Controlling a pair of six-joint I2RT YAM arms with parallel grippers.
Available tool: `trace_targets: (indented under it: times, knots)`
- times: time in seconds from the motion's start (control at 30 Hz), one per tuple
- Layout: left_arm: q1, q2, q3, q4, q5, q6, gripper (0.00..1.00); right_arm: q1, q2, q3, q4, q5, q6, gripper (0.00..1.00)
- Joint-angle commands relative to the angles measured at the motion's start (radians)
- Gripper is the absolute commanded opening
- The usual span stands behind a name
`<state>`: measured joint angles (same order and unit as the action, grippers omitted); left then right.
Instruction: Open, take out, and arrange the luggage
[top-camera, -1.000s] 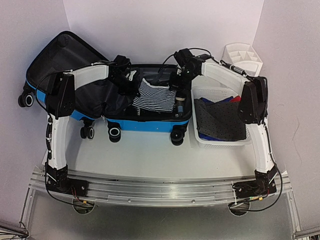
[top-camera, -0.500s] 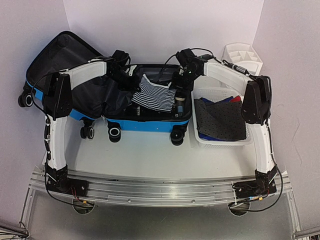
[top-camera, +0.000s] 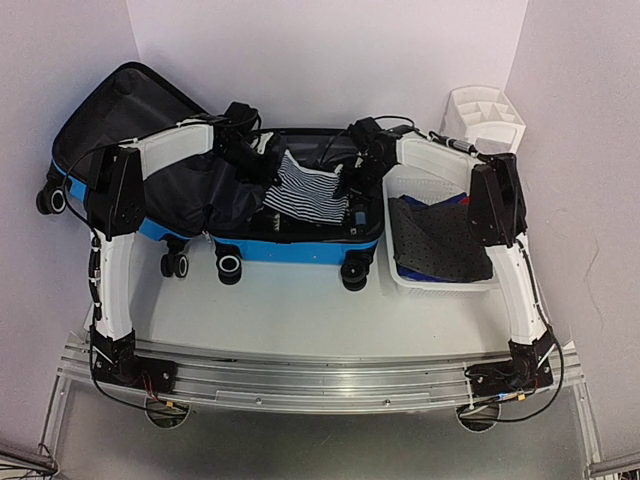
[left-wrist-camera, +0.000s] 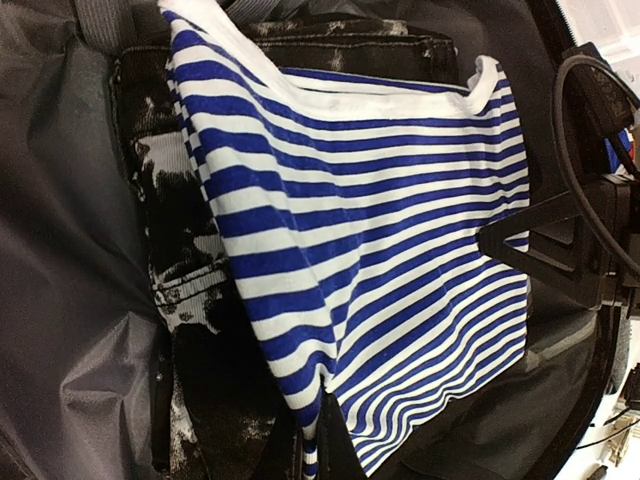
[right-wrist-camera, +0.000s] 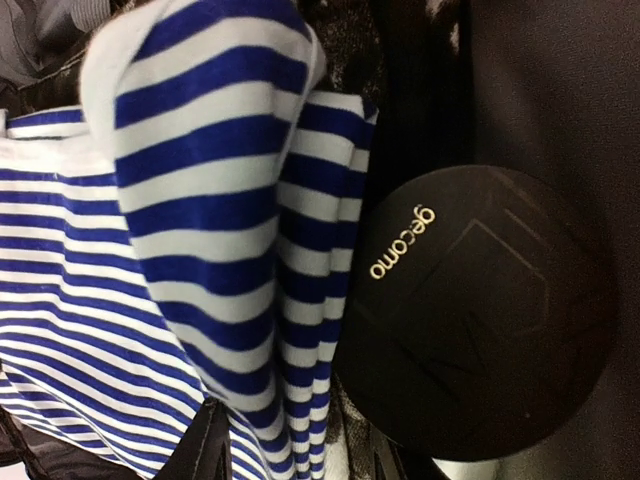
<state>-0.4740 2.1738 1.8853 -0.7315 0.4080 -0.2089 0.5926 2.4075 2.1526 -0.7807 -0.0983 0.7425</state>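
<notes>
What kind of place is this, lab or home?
Likely a lab test cell: bare white walls boxing in the table, an aluminium mounting rail at its edge, staged luggage and basket.

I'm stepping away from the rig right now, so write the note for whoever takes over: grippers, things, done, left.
Left gripper: appears shut on the striped shirt, holding one corner up over the open luggage.
Right gripper: at the shirt's right edge; grip cannot be told.
Luggage: open on the table, lid leaning back at the left. Under the shirt lies a dark garment; at the shirt's right edge, a black round compact.
Done: luggage opened; the white basket on the right holds folded cloth.
Left: take out and arrange the shirt, garment and compact.
</notes>
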Motion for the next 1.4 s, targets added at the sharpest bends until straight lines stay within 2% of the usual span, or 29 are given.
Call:
trace_targets:
  times: [0.0,0.1,0.3,0.57,0.87,1.0,1.13,1.37]
  knots:
    - [0.003,-0.051,-0.016,0.015,0.004,-0.002,0.0,-0.008,0.038,0.093,0.001,-0.023,-0.023,0.31]
    - [0.003,-0.047,-0.018,0.016,0.005,-0.008,0.0,-0.007,0.035,0.102,0.002,-0.006,-0.041,0.25]
    - [0.003,-0.041,-0.01,0.019,0.008,-0.012,0.0,-0.004,0.038,0.128,0.004,0.011,-0.088,0.23]
    - [0.003,-0.037,-0.006,0.018,0.008,-0.009,0.0,0.014,0.051,0.168,0.006,0.023,-0.147,0.31]
    - [0.003,-0.038,-0.004,0.018,0.012,-0.01,0.0,0.017,0.069,0.165,0.015,-0.013,-0.136,0.33]
    - [0.003,-0.037,-0.003,0.018,0.012,-0.012,0.0,0.017,0.079,0.17,0.025,-0.034,-0.125,0.23]
    - [0.002,-0.039,-0.003,0.018,0.013,-0.015,0.0,0.016,0.082,0.164,0.027,-0.027,-0.119,0.03]
    - [0.003,-0.05,0.009,0.007,0.012,-0.009,0.0,0.017,0.035,0.147,0.027,0.009,-0.137,0.0]
